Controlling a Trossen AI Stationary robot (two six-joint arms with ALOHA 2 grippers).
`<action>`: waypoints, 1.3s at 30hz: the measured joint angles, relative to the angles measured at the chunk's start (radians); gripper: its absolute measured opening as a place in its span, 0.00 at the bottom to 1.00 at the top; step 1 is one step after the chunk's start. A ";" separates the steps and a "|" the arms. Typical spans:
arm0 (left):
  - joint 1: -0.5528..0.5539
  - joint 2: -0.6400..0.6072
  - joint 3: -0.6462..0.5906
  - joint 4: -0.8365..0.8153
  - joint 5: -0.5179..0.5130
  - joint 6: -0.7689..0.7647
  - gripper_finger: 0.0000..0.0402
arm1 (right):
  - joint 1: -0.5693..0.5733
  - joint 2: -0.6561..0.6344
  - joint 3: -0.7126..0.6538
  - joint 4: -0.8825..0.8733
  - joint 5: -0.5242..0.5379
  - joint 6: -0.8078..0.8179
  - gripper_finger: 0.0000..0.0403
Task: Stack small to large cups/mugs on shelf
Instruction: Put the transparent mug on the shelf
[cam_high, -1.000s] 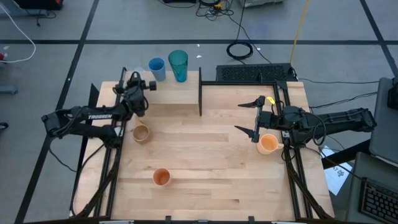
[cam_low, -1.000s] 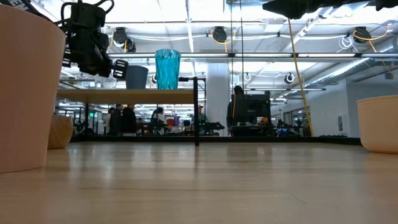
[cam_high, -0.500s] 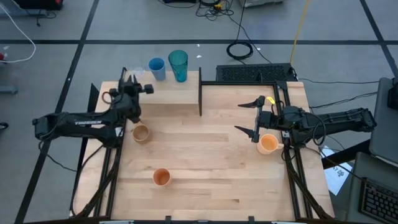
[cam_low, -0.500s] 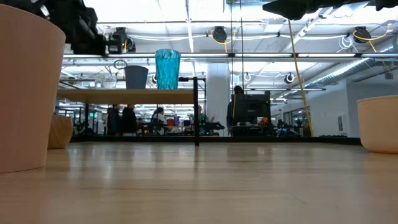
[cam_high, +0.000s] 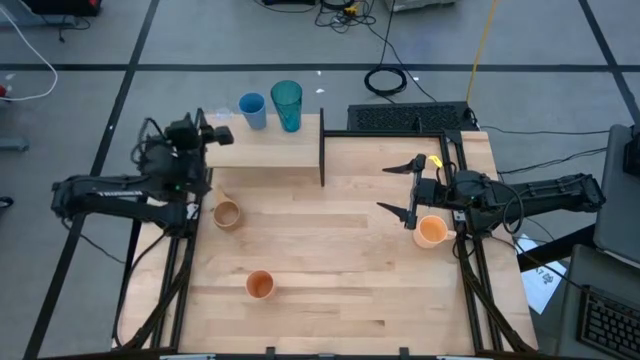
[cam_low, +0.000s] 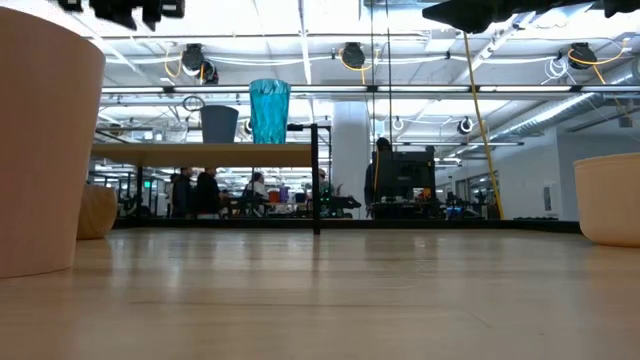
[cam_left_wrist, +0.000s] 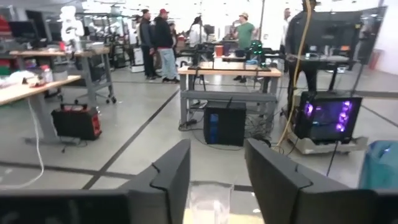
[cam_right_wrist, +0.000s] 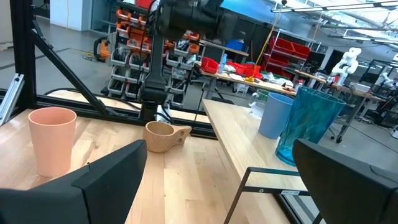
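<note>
**Three cups on the shelf, three on the worktop**

The teal tumbler (cam_high: 286, 105), blue cup (cam_high: 252, 110) and clear cup stand side by side on the shelf (cam_high: 265, 147). The tan mug (cam_high: 227, 214), orange cup (cam_high: 260, 285) and peach mug (cam_high: 431, 231) sit on the worktop (cam_high: 340, 270). The left gripper (cam_high: 208, 134) hangs released at the shelf's end; the right gripper (cam_high: 397, 187) spreads wide beside the peach mug.
</note>
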 joint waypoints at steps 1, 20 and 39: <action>-0.008 0.005 0.028 0.002 0.000 0.033 0.41 | 0.000 0.000 0.000 -0.001 0.000 0.000 0.98; -0.468 0.199 0.228 -0.002 0.001 0.164 0.30 | 0.001 -0.003 0.000 -0.093 0.000 0.074 0.98; -0.555 0.332 0.401 -0.621 0.491 -0.459 0.27 | 0.011 -0.056 0.000 -0.222 -0.009 0.200 0.98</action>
